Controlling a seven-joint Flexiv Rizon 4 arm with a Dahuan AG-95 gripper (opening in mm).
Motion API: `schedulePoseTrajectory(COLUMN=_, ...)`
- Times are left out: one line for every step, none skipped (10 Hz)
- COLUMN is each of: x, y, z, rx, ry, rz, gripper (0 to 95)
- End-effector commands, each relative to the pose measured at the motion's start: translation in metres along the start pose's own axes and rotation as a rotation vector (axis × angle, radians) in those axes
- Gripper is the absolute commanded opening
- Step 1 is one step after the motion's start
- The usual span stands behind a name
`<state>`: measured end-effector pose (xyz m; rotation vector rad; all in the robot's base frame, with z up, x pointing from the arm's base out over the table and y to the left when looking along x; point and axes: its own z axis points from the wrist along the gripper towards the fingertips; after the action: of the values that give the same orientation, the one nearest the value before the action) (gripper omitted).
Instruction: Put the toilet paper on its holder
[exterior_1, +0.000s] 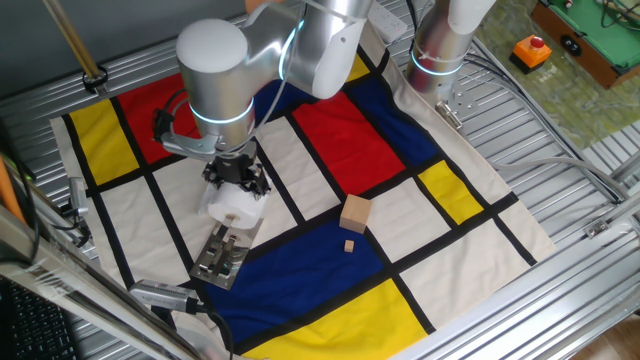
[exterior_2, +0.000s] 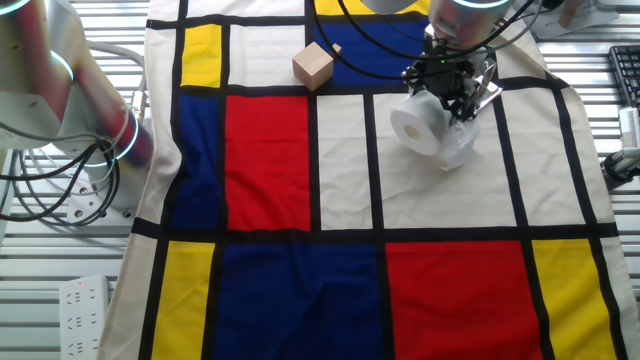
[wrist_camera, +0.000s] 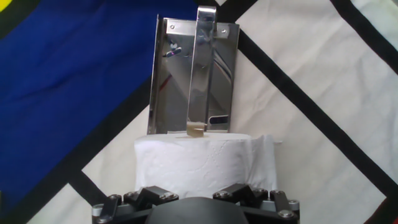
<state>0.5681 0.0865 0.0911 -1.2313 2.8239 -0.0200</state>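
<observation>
At the holder (wrist_camera: 193, 74) bar's tip, the claw (wrist_camera: 202, 186) grips the toilet paper (wrist_camera: 202, 162).

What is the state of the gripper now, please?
Gripper: closed on the soft white cylindrical toilet paper roll, at the free end of the bar of the shiny metal plate holder.

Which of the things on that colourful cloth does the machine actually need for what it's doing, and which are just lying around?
Needed for the job:
- toilet paper, held in the gripper
- holder, the shiny metal plate with a bar, just ahead of the roll

Just lying about:
- wooden cube
- small wooden piece beside the cube
- patterned cloth underneath everything
</observation>
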Motion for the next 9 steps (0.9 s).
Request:
schedulePoseTrajectory(x=-0.006, y=-0.003, z=-0.003, rx=-0.005, ry=0.005, rz=-0.002, gripper=0.0)
schedulePoseTrajectory(x=-0.010, y=-0.005, z=-0.005, rx=-0.004, ry=0.007, rz=-0.003, gripper=0.0)
schedulePoseTrajectory(x=-0.011, y=-0.005, z=-0.005, rx=-0.005, ry=0.008, rz=-0.002, gripper=0.0)
schedulePoseTrajectory(x=-0.012, y=-0.005, z=-0.004, rx=-0.005, ry=0.008, rz=-0.002, gripper=0.0)
schedulePoseTrajectory(x=-0.013, y=-0.005, z=-0.003, rx=-0.005, ry=0.008, rz=-0.002, gripper=0.0)
schedulePoseTrajectory(x=-0.014, y=-0.005, z=-0.002, rx=-0.004, ry=0.008, rz=-0.002, gripper=0.0)
schedulePoseTrajectory(x=-0.015, y=-0.006, z=-0.002, rx=-0.004, ry=0.008, rz=0.000, gripper=0.0)
schedulePoseTrajectory(x=-0.017, y=-0.006, z=-0.001, rx=-0.005, ry=0.007, rz=0.000, gripper=0.0)
schedulePoseTrajectory(x=-0.019, y=-0.005, z=0.001, rx=-0.004, ry=0.008, rz=0.001, gripper=0.0)
